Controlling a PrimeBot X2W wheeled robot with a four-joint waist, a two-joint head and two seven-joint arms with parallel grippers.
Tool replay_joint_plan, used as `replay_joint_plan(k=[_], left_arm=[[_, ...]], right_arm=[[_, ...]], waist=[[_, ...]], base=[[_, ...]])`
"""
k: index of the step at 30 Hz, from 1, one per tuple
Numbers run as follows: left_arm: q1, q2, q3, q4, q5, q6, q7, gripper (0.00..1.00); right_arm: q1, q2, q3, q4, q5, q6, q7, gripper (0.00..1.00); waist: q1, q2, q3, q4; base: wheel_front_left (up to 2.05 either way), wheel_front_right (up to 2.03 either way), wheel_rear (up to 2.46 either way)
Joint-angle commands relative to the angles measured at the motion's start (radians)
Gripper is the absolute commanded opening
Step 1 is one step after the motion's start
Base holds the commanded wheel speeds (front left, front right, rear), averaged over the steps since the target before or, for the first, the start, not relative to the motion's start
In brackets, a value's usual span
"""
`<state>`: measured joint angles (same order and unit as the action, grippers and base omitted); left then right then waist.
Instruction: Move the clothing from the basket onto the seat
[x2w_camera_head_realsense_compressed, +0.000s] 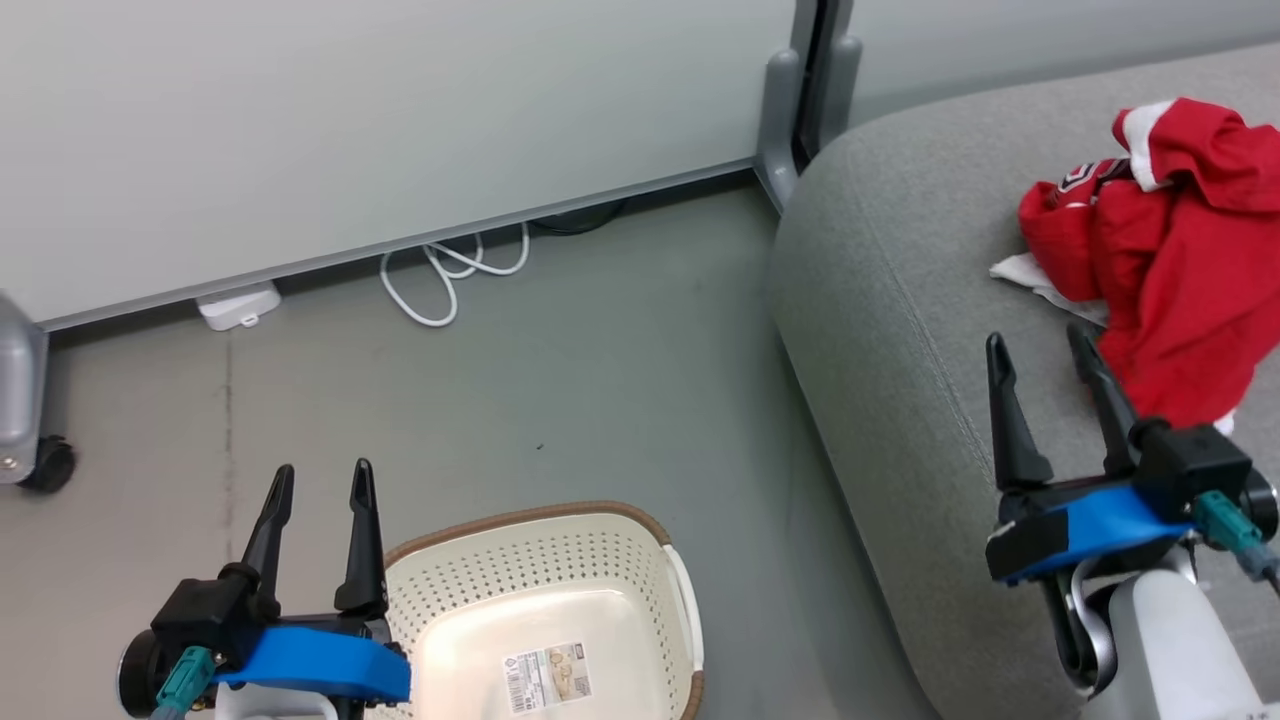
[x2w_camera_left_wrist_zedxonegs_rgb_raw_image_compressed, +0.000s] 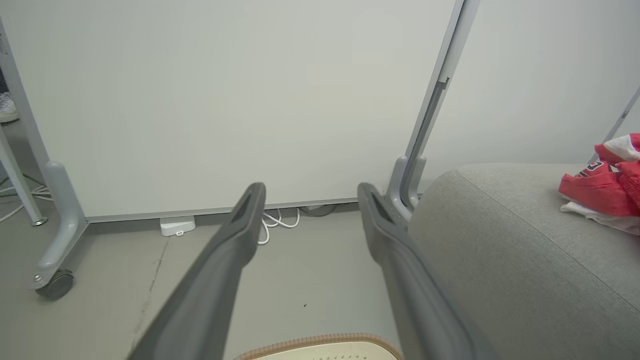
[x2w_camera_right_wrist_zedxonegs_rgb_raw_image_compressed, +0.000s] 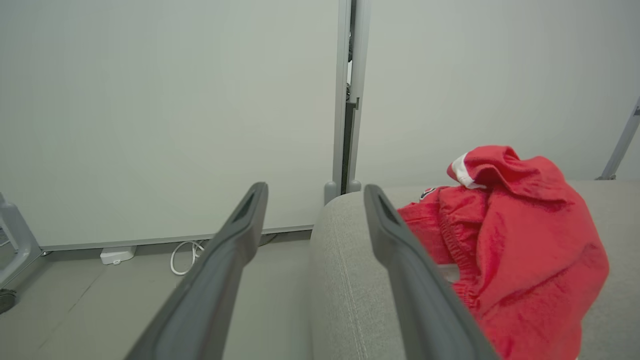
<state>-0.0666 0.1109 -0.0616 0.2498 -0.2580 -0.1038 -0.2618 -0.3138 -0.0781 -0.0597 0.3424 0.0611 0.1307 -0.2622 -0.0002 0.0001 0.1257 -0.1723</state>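
Red clothing (x2w_camera_head_realsense_compressed: 1170, 250) with white panels lies crumpled in a heap on the grey seat (x2w_camera_head_realsense_compressed: 900, 330) at the right; it also shows in the wrist views (x2w_camera_left_wrist_zedxonegs_rgb_raw_image_compressed: 607, 187) (x2w_camera_right_wrist_zedxonegs_rgb_raw_image_compressed: 515, 240). The cream basket (x2w_camera_head_realsense_compressed: 545, 610) with a brown rim stands on the floor at the bottom centre, with only a label on its bottom inside. My left gripper (x2w_camera_head_realsense_compressed: 320, 480) is open just left of the basket, nothing between its fingers. Over the seat's front part my right gripper (x2w_camera_head_realsense_compressed: 1040, 345) is open and empty, its right finger close beside the clothing.
A pale partition wall (x2w_camera_head_realsense_compressed: 400, 120) runs along the back, with a grey post (x2w_camera_head_realsense_compressed: 800, 100) by the seat's corner. A white cable (x2w_camera_head_realsense_compressed: 450, 275) and a white adapter (x2w_camera_head_realsense_compressed: 240, 305) lie on the floor at its foot. A caster leg (x2w_camera_head_realsense_compressed: 25, 420) stands at the far left.
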Motion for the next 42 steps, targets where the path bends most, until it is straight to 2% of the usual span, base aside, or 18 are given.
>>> replay_joint_plan(k=[1,9,22,42], left_arm=[[0.007,-0.005,0.008,0.004,0.004,-0.003,-0.004,1.00],[0.030,-0.023,0.031,0.039,0.014,-0.016,-0.004,1.00],[0.041,-0.020,0.036,0.103,0.020,-0.025,-0.004,1.00],[0.025,-0.011,0.033,0.139,0.005,-0.026,-0.005,1.00]], right_arm=[[0.030,0.008,0.000,-0.013,-0.008,0.000,-0.004,1.00],[0.131,0.026,0.022,-0.061,0.016,0.000,0.013,1.00],[0.213,0.028,0.034,-0.065,0.046,0.000,0.027,1.00],[0.245,0.028,0.051,-0.072,0.069,0.000,0.039,1.00]], waist=[[0.0002,-0.0001,-0.018,0.023],[0.0002,-0.0001,-0.053,0.087],[0.0002,-0.0001,-0.115,0.160],[0.0002,-0.0001,-0.112,0.180]], base=[[0.00,0.00,0.00],[0.00,0.00,0.00],[0.00,0.00,0.00],[0.00,0.00,0.00]])
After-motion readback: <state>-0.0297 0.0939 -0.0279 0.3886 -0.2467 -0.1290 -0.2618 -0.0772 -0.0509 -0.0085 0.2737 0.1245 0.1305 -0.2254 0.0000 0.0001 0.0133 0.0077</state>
